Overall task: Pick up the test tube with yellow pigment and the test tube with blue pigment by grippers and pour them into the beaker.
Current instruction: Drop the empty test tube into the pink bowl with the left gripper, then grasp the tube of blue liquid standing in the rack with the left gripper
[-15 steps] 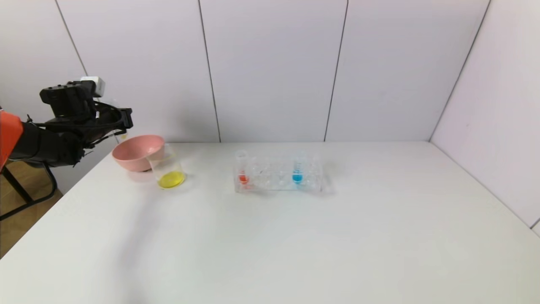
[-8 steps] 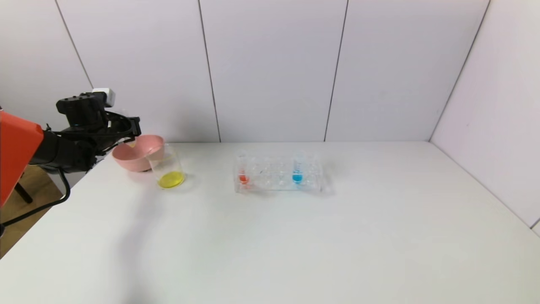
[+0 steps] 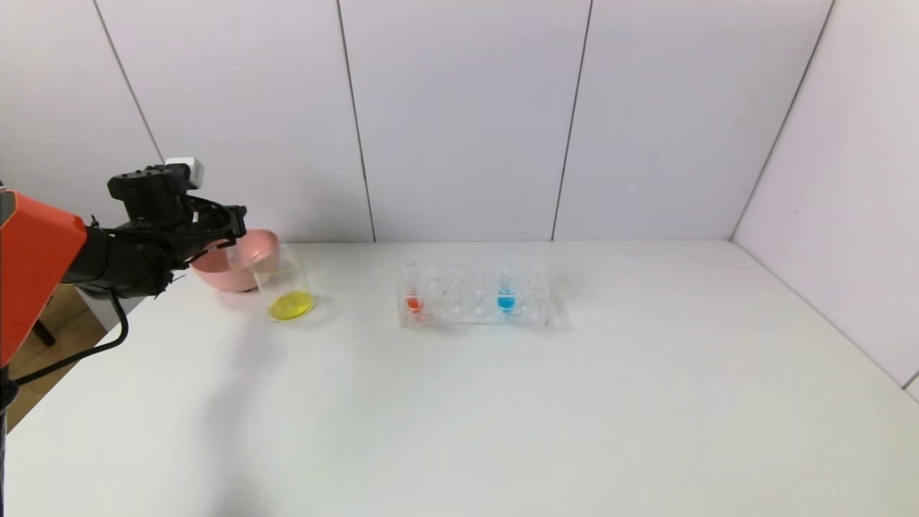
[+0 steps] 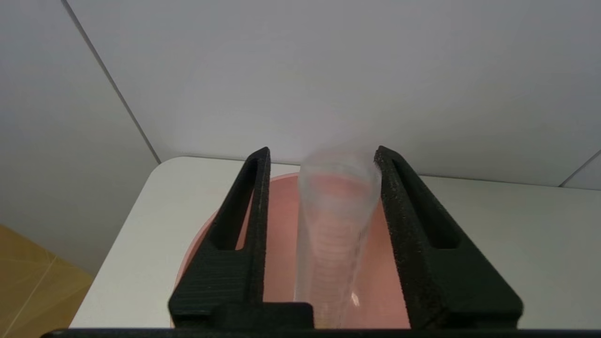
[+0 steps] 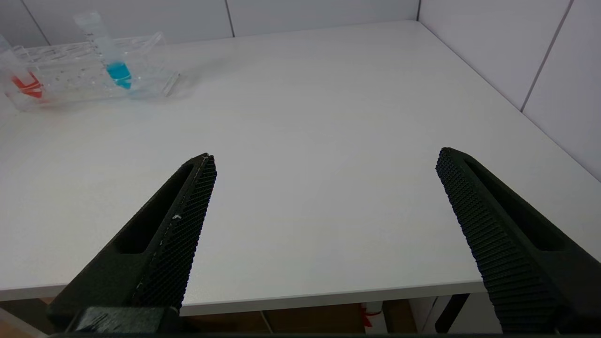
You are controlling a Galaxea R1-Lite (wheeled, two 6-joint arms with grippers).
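Left gripper (image 4: 323, 159) sits above the pink bowl (image 3: 237, 262) at the table's far left corner. Jaws slightly apart. An emptied clear tube (image 4: 335, 234), presumably the test tube with yellow pigment, stands between the fingers (image 4: 404, 225). It leans on one finger with a clear gap to the other, so the clamp looks loosened; can't tell from the blur whether the tube is still supported. The tube's lower end points into the bowl.

Beaker (image 3: 283, 283) is just beside the bowl, on the rack side, touching or nearly so, with yellow liquid in its bottom.

Test tube with blue pigment (image 3: 507, 287) stands upright in the clear rack (image 3: 474, 296) mid-table, red-liquid tube (image 3: 413, 287) at the rack's other end.

Right gripper (image 5: 324, 162) is low over the table's near edge, well apart from the rack, jaws spread wide, nothing between them.
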